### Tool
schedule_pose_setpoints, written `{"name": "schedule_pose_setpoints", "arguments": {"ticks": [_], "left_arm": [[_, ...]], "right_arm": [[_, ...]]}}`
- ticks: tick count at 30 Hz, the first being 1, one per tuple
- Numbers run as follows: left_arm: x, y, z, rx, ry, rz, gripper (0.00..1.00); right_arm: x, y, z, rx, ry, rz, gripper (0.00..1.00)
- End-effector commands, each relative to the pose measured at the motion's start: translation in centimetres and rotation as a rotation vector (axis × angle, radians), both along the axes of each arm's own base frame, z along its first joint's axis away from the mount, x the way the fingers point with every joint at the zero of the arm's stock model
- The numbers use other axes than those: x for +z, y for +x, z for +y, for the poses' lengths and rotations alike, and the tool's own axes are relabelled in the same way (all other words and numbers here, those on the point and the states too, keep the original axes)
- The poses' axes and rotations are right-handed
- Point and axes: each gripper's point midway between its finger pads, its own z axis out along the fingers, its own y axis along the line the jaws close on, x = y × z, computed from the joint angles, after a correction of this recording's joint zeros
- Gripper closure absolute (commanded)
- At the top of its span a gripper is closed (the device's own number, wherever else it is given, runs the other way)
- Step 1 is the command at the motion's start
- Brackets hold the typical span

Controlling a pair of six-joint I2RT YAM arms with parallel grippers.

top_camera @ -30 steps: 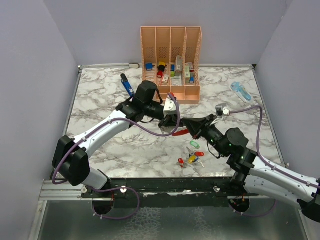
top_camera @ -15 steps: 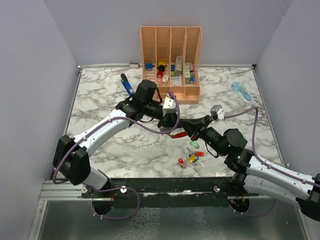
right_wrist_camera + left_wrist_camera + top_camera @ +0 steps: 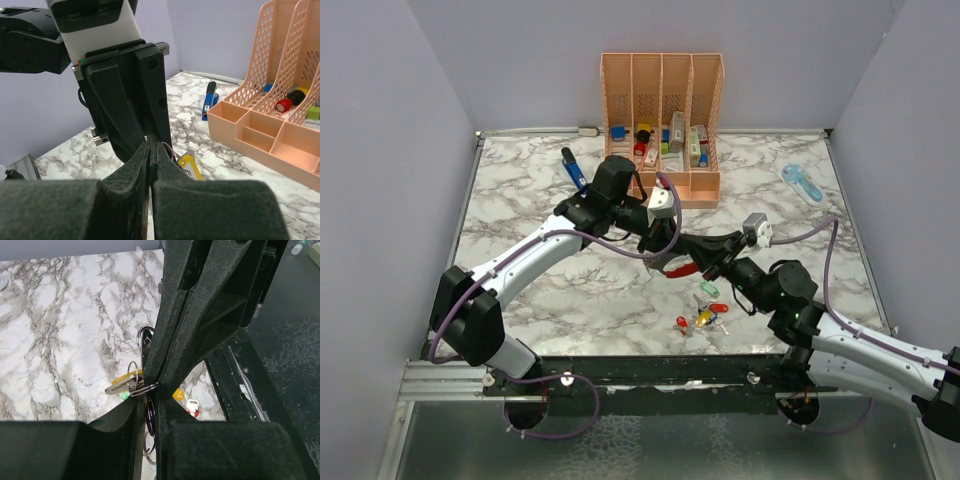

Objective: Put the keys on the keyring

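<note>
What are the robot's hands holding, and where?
The left gripper pinches thin wire rings, a yellow key hanging from them; the shut right gripper touches there too.

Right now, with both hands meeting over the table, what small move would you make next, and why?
Probably nudge the right hand toward the left hand, sliding the yellow key onto the keyring: both hands are pinched tip to tip, the key dangling between, other keys lying on the table.

keyring [image 3: 684, 268] mostly hidden (top cam)

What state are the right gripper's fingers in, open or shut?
Shut: fingers of the right gripper press together, no gap visible in its wrist view.
</note>
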Motion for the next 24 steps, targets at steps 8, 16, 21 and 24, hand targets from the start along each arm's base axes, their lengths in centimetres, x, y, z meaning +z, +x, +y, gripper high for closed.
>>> {"name": "schedule_pose_setpoints", "arguments": {"ticks": [8, 16, 21, 24], "left_arm": [[3.0, -1.6, -0.3, -0.098, -0.063, 0.071, 1.00], [3.3, -1.9, 0.0, -0.090, -0.056, 0.072, 1.00], [4.2, -1.9, 0.0, -0.084, -0.061, 0.082, 1.00], [4.7, -1.7, 0.0, -0.071, -0.061, 0.081, 1.00]], "right_arm": [[2.3, -0.5, -2.3, -0.073, 0.016, -0.240, 0.99], [2.6, -1.1, -3.4, -0.101, 0.046, -0.324, 0.99], [2.0, -1.0, -2.8, -0.089, 0.030, -0.343, 0.99], [1.0, -0.6, -2.2, -0.085, -0.020, -0.345, 0.99]]}}
